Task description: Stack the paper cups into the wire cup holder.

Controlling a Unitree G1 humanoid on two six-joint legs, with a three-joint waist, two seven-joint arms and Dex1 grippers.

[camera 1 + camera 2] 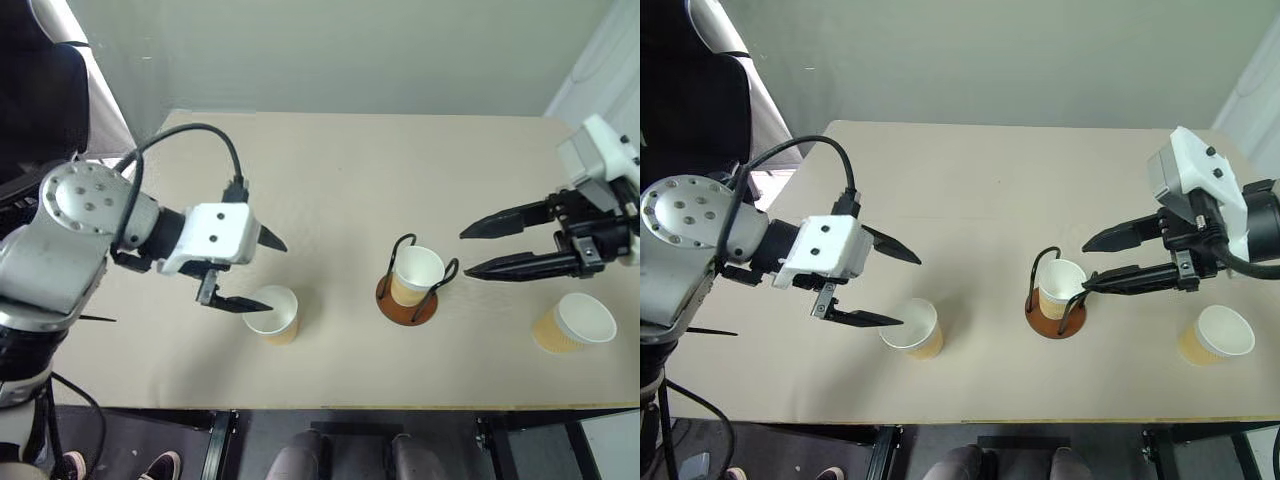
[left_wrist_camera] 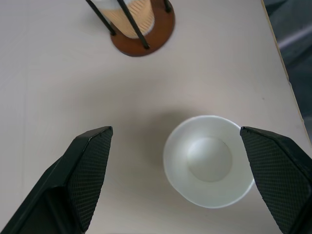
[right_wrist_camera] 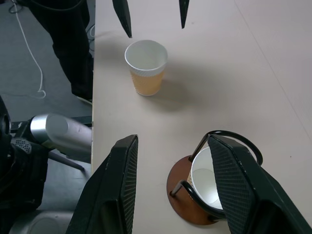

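The wire cup holder [image 1: 408, 290] is seen standing upright on the beige surface [image 1: 350, 180], a little right of the middle and toward the near edge, its reddish-brown disc base flat and its two black wire loops rising straight up. One paper cup [image 1: 416, 274] is seated inside it, mouth upward, long axis vertical, the white interior showing.

A second cup [image 1: 274, 313] stands upright on the surface to the left of the holder, well apart from it, rim up and narrow end down. A third cup [image 1: 573, 323] is placed to the right of the holder, near the right end of the surface (its mouth appears tipped toward the camera, though whether it is truly leaning cannot be told).

The left gripper [image 1: 256, 270] is held just above and beside the second cup, pointed toward the right and angled downward, its two black fingers spread wide with nothing between them; in the left wrist view the cup's open mouth is seen between and beyond the fingertips. The right gripper [image 1: 472, 250] is held in the air just right of the holder, pointed left and slightly downward, its fingers parted and empty, the lower tip near the holder's wire loop.
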